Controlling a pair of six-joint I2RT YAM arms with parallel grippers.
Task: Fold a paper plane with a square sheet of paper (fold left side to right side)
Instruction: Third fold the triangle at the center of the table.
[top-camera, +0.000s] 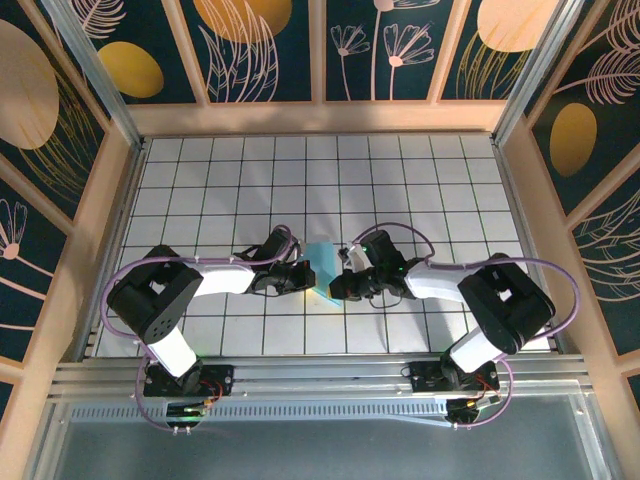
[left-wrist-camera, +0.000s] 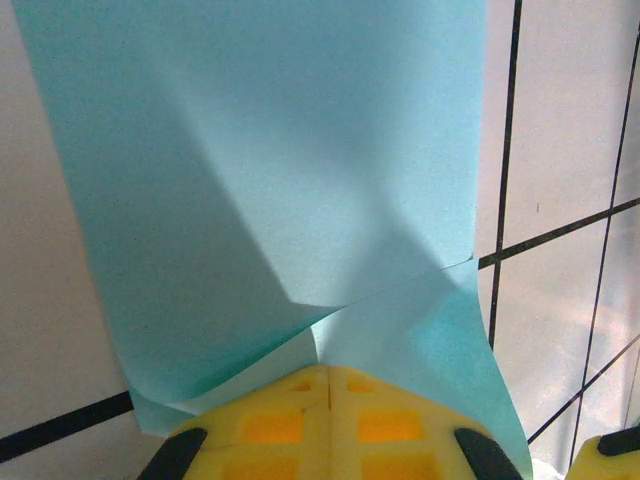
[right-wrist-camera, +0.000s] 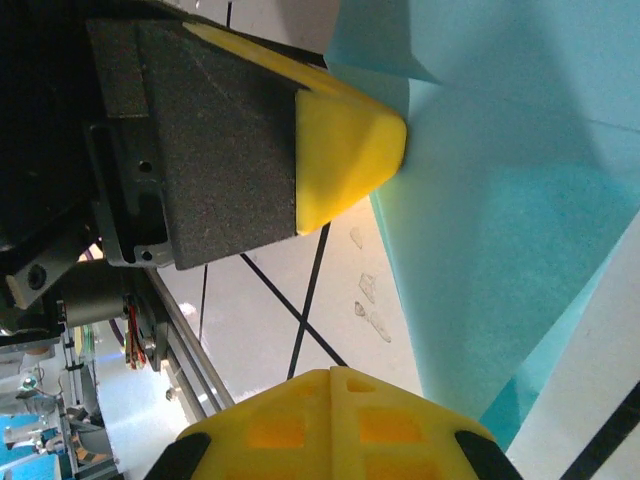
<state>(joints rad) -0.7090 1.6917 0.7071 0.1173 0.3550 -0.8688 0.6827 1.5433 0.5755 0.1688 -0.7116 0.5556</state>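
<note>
The white tiled table (top-camera: 200, 180) spreads out in front of me. Dark panels (top-camera: 270, 40) painted with flowers fence it on the left, right and far sides. A metal rail (top-camera: 320, 372) runs along the near edge, where both my bases are bolted. My left arm (top-camera: 165, 300) bends in from the left and my right arm (top-camera: 500, 300) from the right. Each trails a purple cable (top-camera: 560, 270), and they meet about the middle of the table.

Between them is the sheet of paper (top-camera: 322, 262), light teal, plain and partly folded. From my left wrist I see one broad layer of it (left-wrist-camera: 280, 180) lying over another. Creases slant across it, and the lower layer spreads out to one side.

My left pincer (top-camera: 298, 277) sits just left of the sheet. Its yellow pads (left-wrist-camera: 270, 430) are pressed together with only a thin seam between them, and their tips touch the paper's edge. I cannot tell whether any paper is nipped in that seam. From my right wrist, one of those pads (right-wrist-camera: 345, 150) butts against the sheet (right-wrist-camera: 520, 200).

My right pincer (top-camera: 345, 287) sits just right of the sheet, toward its near corner. Its own pads (right-wrist-camera: 400, 430) are together as well, with the paper just beside them. Whether they touch it I cannot tell.
</note>
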